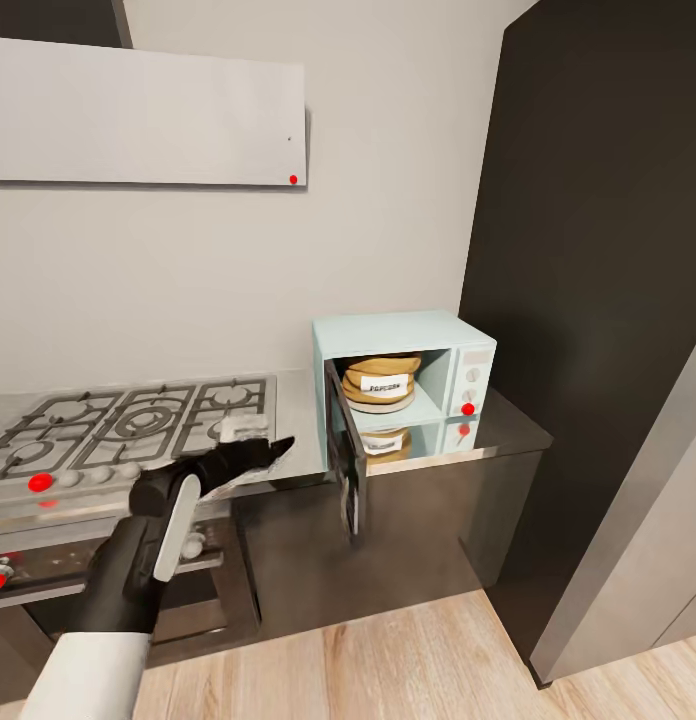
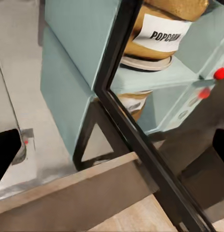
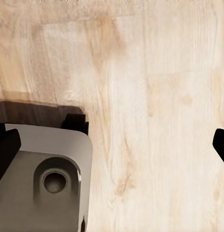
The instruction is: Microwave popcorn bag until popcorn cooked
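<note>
The mint-blue microwave (image 1: 403, 345) stands on the glossy grey countertop (image 1: 513, 428) with its dark glass door (image 1: 346, 455) swung out toward me. Inside it sits the tan popcorn bag (image 1: 381, 383), upright, its white label (image 2: 164, 33) facing out. No loose popcorn can be seen. My left gripper (image 1: 268, 452) hovers over the counter just left of the open door. In the left wrist view this gripper (image 2: 114, 150) is open, with its black fingertips (image 2: 7, 155) far apart. My right gripper (image 3: 112, 147) hangs open over the wooden floor with nothing in it.
A steel gas hob (image 1: 128, 420) lies left of the microwave, with a built-in oven (image 1: 188, 560) below it. A tall dark cabinet (image 1: 598, 300) closes the right side. A range hood (image 1: 148, 110) hangs on the wall. Part of my grey base (image 3: 44, 179) shows beneath the right gripper.
</note>
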You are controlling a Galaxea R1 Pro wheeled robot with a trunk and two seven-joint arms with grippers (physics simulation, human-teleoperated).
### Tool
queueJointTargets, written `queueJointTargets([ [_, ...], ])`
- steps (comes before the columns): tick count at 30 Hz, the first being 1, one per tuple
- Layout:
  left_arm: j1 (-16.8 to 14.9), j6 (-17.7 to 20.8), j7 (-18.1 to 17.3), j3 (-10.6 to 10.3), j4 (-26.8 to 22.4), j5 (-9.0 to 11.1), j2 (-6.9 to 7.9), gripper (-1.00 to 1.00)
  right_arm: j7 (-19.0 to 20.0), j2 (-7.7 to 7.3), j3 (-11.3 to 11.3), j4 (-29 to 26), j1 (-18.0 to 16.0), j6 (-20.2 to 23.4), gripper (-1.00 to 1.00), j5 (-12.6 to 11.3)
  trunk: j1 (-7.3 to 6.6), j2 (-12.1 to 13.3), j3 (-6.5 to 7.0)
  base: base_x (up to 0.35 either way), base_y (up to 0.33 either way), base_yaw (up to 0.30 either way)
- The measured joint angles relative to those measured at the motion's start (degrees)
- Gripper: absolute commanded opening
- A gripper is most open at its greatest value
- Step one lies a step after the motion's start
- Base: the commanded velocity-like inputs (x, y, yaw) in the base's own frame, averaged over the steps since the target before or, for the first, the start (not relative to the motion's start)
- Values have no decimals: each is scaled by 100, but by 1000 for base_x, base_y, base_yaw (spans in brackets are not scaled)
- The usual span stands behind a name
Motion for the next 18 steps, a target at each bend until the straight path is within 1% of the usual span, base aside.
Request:
queueJointTargets([
  [4,-101,12,-97,0,-9,-26,0,100,0,18,0,0,0,4,100,-13,0,0,-1,0,0,0],
  [11,-118,21,-132,-27,5,-29,-28,100,0,33,0,2,0,5,100,-19,0,0,-1,0,0,0],
  [13,-118,28,-155,-116,6,-31,-59,100,-5,43,0,6,0,0,100,-22,0,0,-1,0,0,0],
  [15,-118,32,-157,-290,12,-29,-101,100,-7,48,-2,8,0,2,100,-30,0,0,1,0,0,-58],
  [16,-119,33,-157,-409,13,-29,-121,100,-8,49,-6,8,0,12,100,-40,0,0,5,0,0,-123],
  [18,-119,33,-157,-456,15,-35,-131,100,-8,50,-8,8,1,17,100,-43,0,0,16,0,0,-142],
])
